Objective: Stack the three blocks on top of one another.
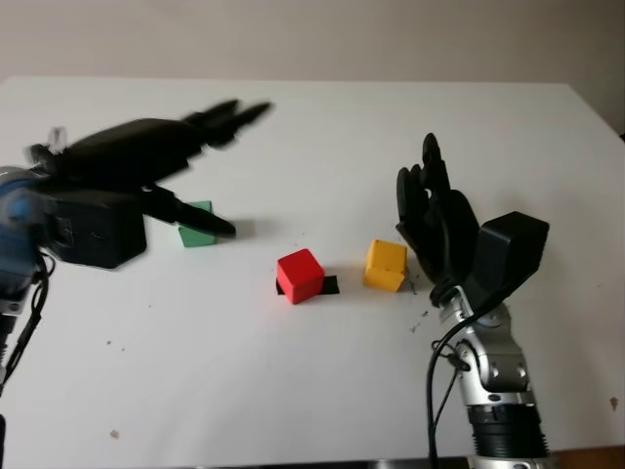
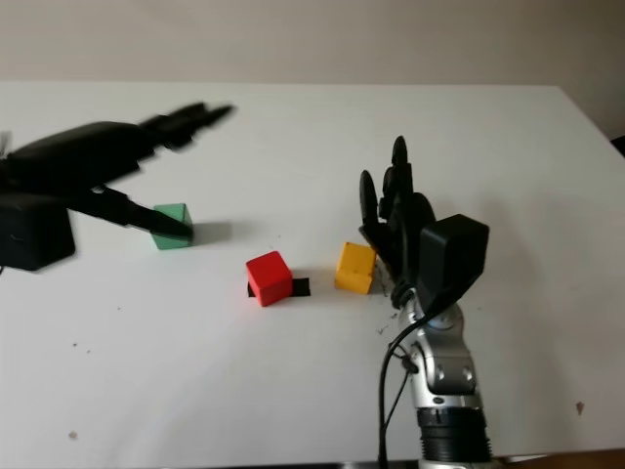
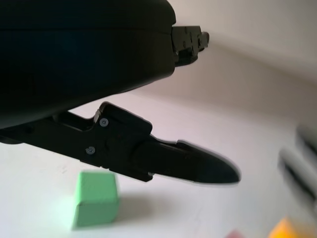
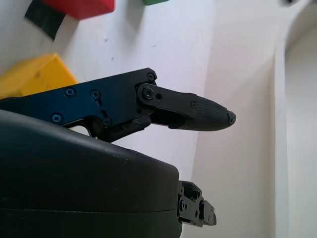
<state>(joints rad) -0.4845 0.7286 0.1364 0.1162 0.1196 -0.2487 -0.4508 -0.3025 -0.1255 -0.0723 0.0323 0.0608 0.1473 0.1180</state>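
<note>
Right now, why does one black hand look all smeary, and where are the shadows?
In the left eye view the left hand is streaked with motion blur above the green block, while the right hand beside the yellow block looks crisp. In the right eye view a soft shadow lies to the right of the green block.

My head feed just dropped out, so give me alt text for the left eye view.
Three blocks sit apart, unstacked, on the white table: green block, red block on a black mark, and yellow block. The open left hand is above the green block; the open right hand is beside the yellow block.
</note>
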